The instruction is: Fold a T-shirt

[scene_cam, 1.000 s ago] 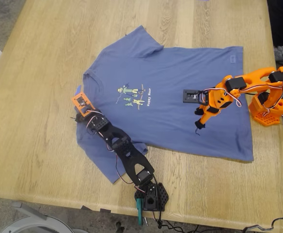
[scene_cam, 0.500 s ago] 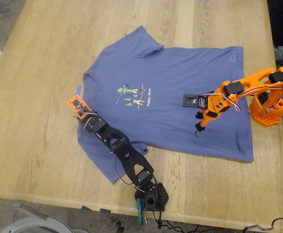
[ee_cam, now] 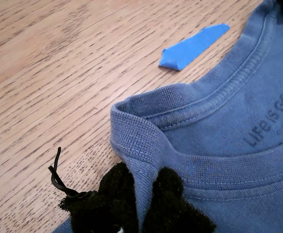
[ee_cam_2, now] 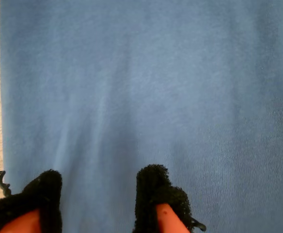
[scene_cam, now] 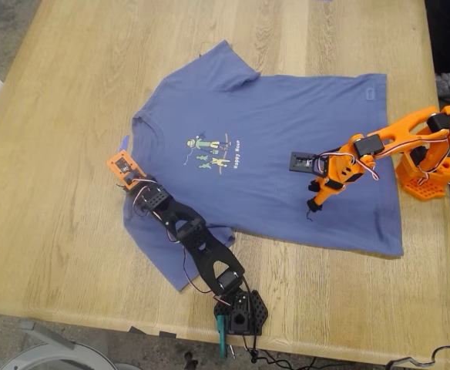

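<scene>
Slate-blue T-shirt collar pinched in my first gripper; my second gripper gapes (tips cropped).

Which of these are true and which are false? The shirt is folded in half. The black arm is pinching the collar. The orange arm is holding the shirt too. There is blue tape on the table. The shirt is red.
1. The T-shirt is folded in half. False: it lies spread flat on the table.
2. My first gripper, on the black arm, is pinching the collar. True: the collar's edge sits between its pads.
3. My second gripper, on the orange arm, is holding the shirt too. False: it is open over the cloth.
4. Blue tape is on the table. True, beside the collar.
5. The shirt is red. False: it is blue.
</scene>
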